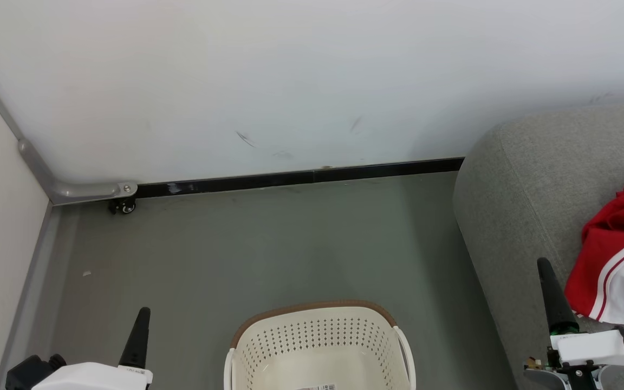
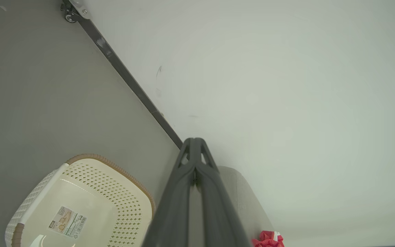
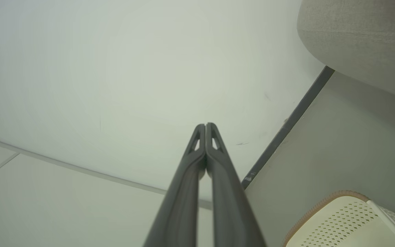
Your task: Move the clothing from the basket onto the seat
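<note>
Left tool (image 2: 194,141) and right tool (image 3: 205,126) both pinched closed, holding nothing. Basket (image 1: 312,306) on floor (image 1: 236,254); clothing (image 1: 615,260), partly cropped, seemingly bunched, lies on seat (image 1: 518,206).

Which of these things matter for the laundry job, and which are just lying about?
Job: red-and-white sports clothing; cream perforated plastic basket; large grey fabric seat.
Just there: small black caster wheel; black skirting strip along the wall.

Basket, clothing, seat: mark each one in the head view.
basket (image 1: 317,338), head view, on its perforated back wall.
clothing (image 1: 615,222), head view, on the red folds.
seat (image 1: 518,206), head view, on bare grey upholstery left of the clothing.
</note>
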### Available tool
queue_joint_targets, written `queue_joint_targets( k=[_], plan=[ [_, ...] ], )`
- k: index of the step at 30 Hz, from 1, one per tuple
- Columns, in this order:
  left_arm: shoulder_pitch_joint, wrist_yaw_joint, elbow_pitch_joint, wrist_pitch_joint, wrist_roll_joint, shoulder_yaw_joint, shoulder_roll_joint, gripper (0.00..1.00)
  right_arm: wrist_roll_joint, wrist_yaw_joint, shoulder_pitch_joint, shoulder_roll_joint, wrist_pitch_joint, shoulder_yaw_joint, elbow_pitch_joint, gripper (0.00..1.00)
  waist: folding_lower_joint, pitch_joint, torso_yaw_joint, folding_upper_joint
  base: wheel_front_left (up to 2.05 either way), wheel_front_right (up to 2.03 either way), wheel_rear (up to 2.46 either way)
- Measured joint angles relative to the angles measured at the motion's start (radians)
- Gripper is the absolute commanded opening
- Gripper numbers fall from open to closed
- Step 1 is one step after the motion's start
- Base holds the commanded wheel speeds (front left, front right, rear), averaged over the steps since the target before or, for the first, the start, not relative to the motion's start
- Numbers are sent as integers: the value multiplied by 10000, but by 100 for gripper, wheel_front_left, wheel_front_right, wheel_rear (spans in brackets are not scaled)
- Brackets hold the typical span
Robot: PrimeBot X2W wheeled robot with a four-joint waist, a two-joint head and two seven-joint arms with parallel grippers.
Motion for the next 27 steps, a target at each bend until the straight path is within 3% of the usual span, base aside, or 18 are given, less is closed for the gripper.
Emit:
queue_joint_targets(
  k=[27],
  plan=[
    [-504,-1116,180,874,-3710,815,-247,0,3916,0,-426,-107,468,-230,213,0,-7,76,98,0,0,0,0]
  ],
)
